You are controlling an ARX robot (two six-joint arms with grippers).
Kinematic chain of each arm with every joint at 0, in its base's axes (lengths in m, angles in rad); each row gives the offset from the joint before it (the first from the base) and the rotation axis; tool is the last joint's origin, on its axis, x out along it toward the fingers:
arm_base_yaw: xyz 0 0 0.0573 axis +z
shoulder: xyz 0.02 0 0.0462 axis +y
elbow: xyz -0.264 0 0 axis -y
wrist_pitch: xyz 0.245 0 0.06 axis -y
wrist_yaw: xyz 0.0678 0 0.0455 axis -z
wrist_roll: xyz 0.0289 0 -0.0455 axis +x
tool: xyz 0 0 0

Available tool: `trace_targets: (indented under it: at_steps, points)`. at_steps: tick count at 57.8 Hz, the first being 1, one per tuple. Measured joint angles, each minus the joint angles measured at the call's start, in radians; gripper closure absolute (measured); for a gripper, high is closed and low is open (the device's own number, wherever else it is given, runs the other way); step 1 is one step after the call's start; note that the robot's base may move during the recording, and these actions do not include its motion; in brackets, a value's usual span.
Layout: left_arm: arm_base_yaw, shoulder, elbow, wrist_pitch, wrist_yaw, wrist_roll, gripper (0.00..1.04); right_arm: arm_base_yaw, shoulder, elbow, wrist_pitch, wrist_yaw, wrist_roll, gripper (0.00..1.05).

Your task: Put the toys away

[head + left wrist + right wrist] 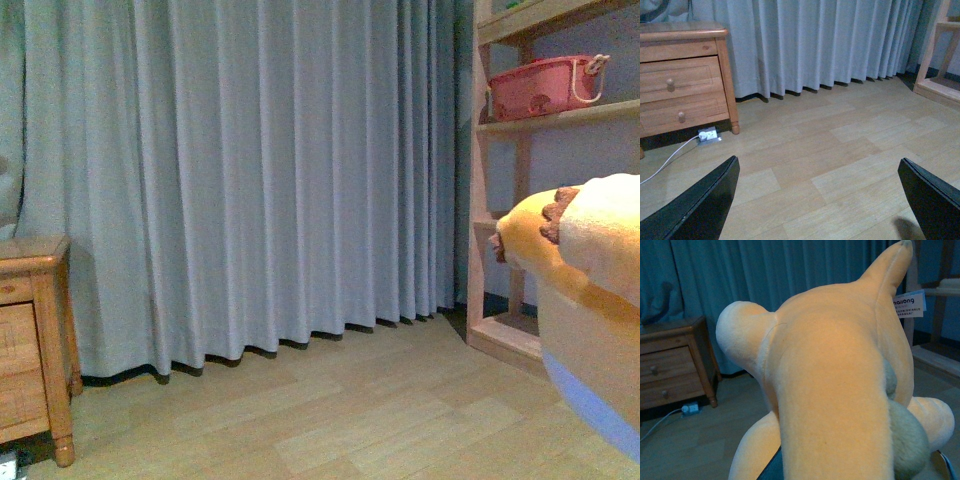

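The plush toy (830,390), soft and orange-yellow, fills the right wrist view with stubby limbs and a white tag (909,304). My right gripper is shut on it and is almost wholly hidden beneath it; only a dark sliver of one finger (771,470) shows. In the front view the plush toy (590,300) hangs at the right edge above the floor, with brown spikes and a pale blue patch. My left gripper (817,200) is open over bare wooden floor, nothing between its black fingers (700,205).
A wooden shelf unit (480,200) stands at the right, with a pink basket (545,88) on an upper shelf. A wooden nightstand (35,340) stands at the left, a power strip (707,135) and cable at its foot. Grey curtains (280,170) hang behind.
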Motion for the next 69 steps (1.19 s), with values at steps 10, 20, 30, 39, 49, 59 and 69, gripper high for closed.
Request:
trace_targets:
  at_steps: [10, 20, 30, 39, 49, 59, 69]
  points:
    - [0.000, 0.000, 0.000, 0.000, -0.002, 0.000, 0.06, 0.001, 0.000, 0.000, 0.000, -0.011, 0.000, 0.96]
    - [0.000, 0.000, 0.000, 0.000, -0.002, 0.000, 0.06, 0.001, 0.000, 0.000, 0.000, -0.011, 0.000, 0.96]
    - [0.000, 0.000, 0.000, 0.000, -0.002, 0.000, 0.06, 0.001, 0.000, 0.000, 0.000, -0.011, 0.000, 0.96]
    - [0.000, 0.000, 0.000, 0.000, -0.004, 0.000, 0.06, 0.002, 0.001, 0.000, 0.000, -0.012, 0.000, 0.96]
    - [0.001, 0.000, 0.000, 0.000, -0.005, 0.000, 0.06, 0.003, 0.003, 0.000, 0.000, -0.014, 0.000, 0.96]
    - [0.000, 0.000, 0.000, 0.000, 0.000, 0.000, 0.06, 0.001, 0.001, -0.001, 0.000, -0.006, 0.000, 0.96]
    - [0.000, -0.002, 0.000, 0.000, -0.002, 0.000, 0.06, 0.001, 0.001, -0.002, 0.000, -0.008, 0.000, 0.96]
